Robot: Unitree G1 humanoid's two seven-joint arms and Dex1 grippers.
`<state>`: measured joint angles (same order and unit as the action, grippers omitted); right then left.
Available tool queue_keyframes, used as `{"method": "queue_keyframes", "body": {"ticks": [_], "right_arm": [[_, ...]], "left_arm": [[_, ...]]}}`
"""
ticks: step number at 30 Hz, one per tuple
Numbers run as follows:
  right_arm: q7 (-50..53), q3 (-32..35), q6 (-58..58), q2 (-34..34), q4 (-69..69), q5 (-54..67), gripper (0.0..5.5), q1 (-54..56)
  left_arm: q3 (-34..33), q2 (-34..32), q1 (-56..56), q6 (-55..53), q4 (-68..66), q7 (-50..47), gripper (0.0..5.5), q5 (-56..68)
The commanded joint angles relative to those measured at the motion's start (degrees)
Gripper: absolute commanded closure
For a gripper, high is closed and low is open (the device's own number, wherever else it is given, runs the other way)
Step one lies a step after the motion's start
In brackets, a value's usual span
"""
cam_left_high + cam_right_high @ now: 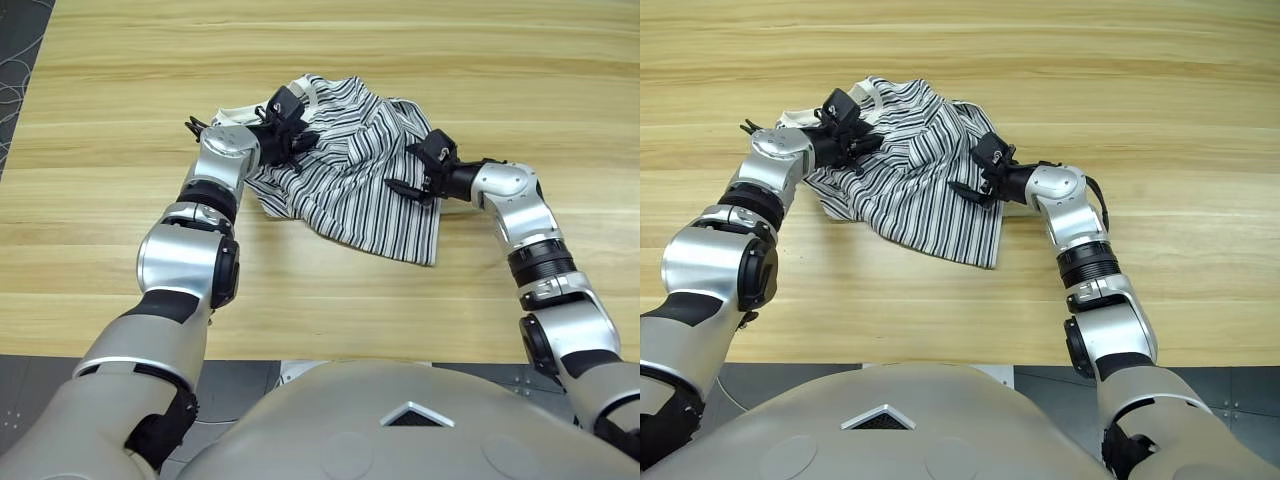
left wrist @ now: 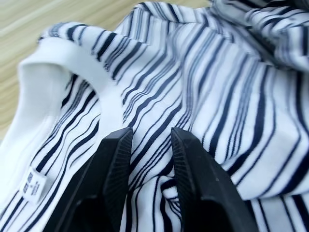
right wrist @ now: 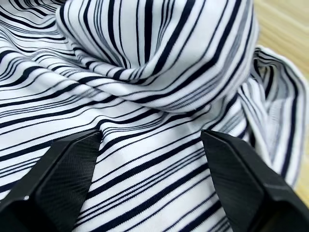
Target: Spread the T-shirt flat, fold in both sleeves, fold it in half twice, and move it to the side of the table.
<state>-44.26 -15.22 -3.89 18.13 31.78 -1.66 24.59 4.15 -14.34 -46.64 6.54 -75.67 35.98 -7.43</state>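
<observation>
Left eye view: one striped T-shirt (image 1: 350, 190) lies crumpled on the wooden tabletop (image 1: 420, 60), its long axis running on a slant from the white collar at the far left end to a hem corner at the near right end. Two tools work it: the left tool (image 1: 290, 135) sits at the T-shirt's collar end, and the right tool (image 1: 415, 178) rests on the T-shirt's right edge. Right eye view: the same heap, collar pointing away and to the left, hem corner pointing toward the tabletop's near edge. Left wrist view: the left tool (image 2: 149, 137) is part open over a ridge of striped cloth just beside the collar (image 2: 34, 92), its fingers (image 2: 118, 164) apart. One small white label (image 2: 33, 184) shows inside the collar, its print too small to read. Right wrist view: the right tool (image 3: 150, 137) is released, jaws spread wide over a raised fold of the T-shirt.
</observation>
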Motion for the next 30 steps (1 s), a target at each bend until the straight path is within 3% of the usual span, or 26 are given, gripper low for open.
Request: {"method": "queue_keyframes", "body": {"ticks": [1,12,18,24,27,30], "right_arm": [[1.6,0.0,-0.6,3.1,2.2,-2.9,1.72,-1.3],[8.3,5.3,-0.3,7.1,26.1,-2.9,1.72,4.5],[2.0,3.0,5.0,10.4,29.1,-4.8,1.72,3.7],[-6.9,2.4,7.6,12.5,25.2,-2.3,1.72,2.1],[-20.2,3.3,6.6,14.8,13.3,4.5,1.72,-4.0],[-23.5,4.2,2.7,14.8,5.1,8.5,1.72,-6.9]], "left_arm": [[-1.3,-0.7,1.9,-2.9,-1.8,-6.1,4.04,-0.7],[-5.6,-2.4,1.8,-2.7,-1.9,-16.0,4.04,-0.2],[-6.7,-3.7,1.0,-3.3,-2.1,-20.1,4.04,-0.6],[-7.0,-4.4,0.9,-3.7,-2.2,-23.1,4.04,-1.3],[-7.1,-4.6,0.9,-3.7,-2.2,-23.3,4.04,-1.4],[-7.3,-4.8,0.8,-3.6,-2.1,-23.0,4.04,-1.3]]}}
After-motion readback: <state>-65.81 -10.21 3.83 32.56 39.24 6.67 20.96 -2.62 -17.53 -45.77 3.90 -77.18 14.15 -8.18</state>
